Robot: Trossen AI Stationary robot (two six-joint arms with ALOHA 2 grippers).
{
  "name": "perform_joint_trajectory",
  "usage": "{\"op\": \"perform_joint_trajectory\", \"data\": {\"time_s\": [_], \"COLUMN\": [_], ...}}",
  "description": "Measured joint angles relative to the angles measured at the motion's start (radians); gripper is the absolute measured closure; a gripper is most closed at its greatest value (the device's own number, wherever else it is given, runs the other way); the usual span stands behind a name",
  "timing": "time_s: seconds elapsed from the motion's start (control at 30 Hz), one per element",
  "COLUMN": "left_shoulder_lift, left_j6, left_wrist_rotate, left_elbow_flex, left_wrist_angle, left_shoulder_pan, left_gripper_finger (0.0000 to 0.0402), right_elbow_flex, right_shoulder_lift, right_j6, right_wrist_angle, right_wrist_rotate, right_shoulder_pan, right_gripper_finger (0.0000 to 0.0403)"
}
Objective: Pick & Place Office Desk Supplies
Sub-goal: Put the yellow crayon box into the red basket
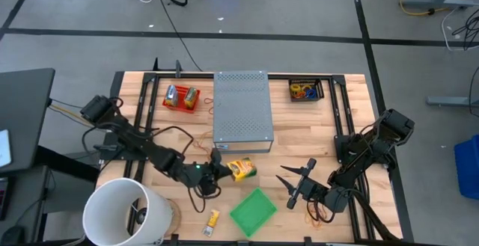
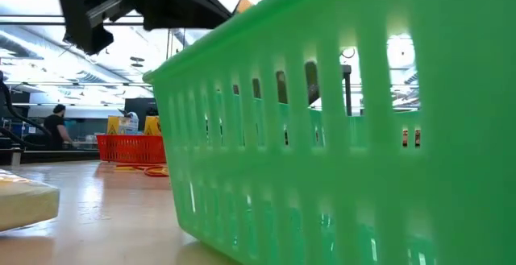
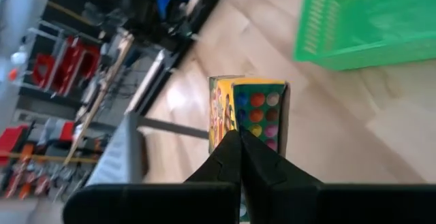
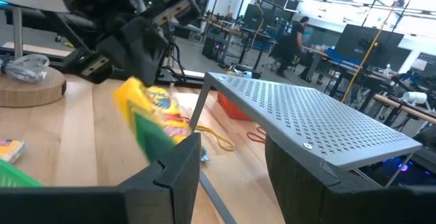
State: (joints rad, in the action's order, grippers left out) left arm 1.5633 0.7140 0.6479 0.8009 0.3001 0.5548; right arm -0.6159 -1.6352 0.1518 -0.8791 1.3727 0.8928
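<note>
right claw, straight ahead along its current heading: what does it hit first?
Probably the yellow packet held by the left claw, which sits just ahead of the open right claw in its wrist view. Depth is unclear; the grey perforated box lies off to one side.

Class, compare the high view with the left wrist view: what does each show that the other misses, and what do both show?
Only the high view shows the big white round bucket, the small black tray of coloured rubber bands and the waiting right claw, open. Only the left wrist view shows the coloured dots printed on the packet. Both show the left claw shut on the yellow printed packet, the green slotted plastic basket and the grey perforated metal box.
</note>
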Motion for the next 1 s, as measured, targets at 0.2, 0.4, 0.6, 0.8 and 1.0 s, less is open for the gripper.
{"op": "perform_joint_trajectory", "data": {"time_s": [0.2, 0.4, 0.6, 0.8, 1.0], "left_shoulder_lift": [-0.046, -0.099, -0.159, -0.216, -0.255], "left_j6": [-0.023, -0.022, -0.028, -0.037, -0.034], "left_wrist_rotate": [0.063, 0.120, 0.196, 0.300, 0.454], "left_elbow_flex": [0.002, 0.002, 0.002, 0.002, 0.003], "left_wrist_angle": [0.005, 0.008, 0.006, -0.046, -0.156], "left_shoulder_pan": [0.001, 0.001, 0.000, 0.000, -0.036], "left_gripper_finger": [0.0401, 0.0401, 0.0401, 0.0401, 0.0401], "right_elbow_flex": [0.000, 0.000, 0.000, 0.000, 0.000], "right_shoulder_lift": [0.000, 0.000, 0.000, 0.000, 0.000], "right_j6": [-0.009, -0.009, -0.009, -0.010, -0.049], "right_wrist_angle": [0.002, 0.003, 0.003, 0.008, 0.046], "right_wrist_rotate": [-0.004, -0.011, -0.012, -0.019, -0.019], "right_shoulder_pan": [0.000, 0.000, 0.000, 0.000, 0.000], "right_gripper_finger": [0.0231, 0.0231, 0.0231, 0.0231, 0.0231]}}
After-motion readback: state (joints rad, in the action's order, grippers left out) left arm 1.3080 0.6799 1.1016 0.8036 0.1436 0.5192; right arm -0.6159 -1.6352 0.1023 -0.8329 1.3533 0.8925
